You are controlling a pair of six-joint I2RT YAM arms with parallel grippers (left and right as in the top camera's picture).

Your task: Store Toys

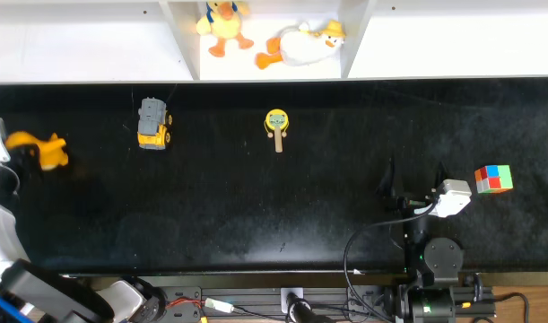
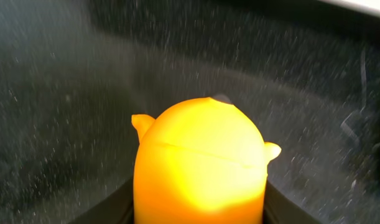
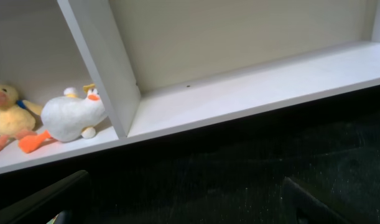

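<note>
Clamping a rounded orange-yellow rubber toy [image 1: 47,150] between its two fingers, the left tool [image 1: 27,152] sits at the far left end of the black desk [image 1: 256,206]. In the left wrist view the toy [image 2: 201,165] bulges up between the dark fingers [image 2: 112,208], with small nubs sticking out on both sides. I cannot tell whether it rests on the desk or hangs over it. To its right, well apart, stands a yellow and grey toy truck [image 1: 153,123], and farther right lies a round yellow-green paddle toy with a wooden handle [image 1: 276,127]. Along the far edge runs a white shelf [image 1: 85,45]; its middle compartment holds a yellow plush duck [image 1: 223,25] and, beside it, a white plush goose with orange feet [image 1: 300,45]. The right tool [image 1: 413,184] is at the right near side, fingers spread apart, with a multicoloured cube [image 1: 493,178] near it on the right.
</note>
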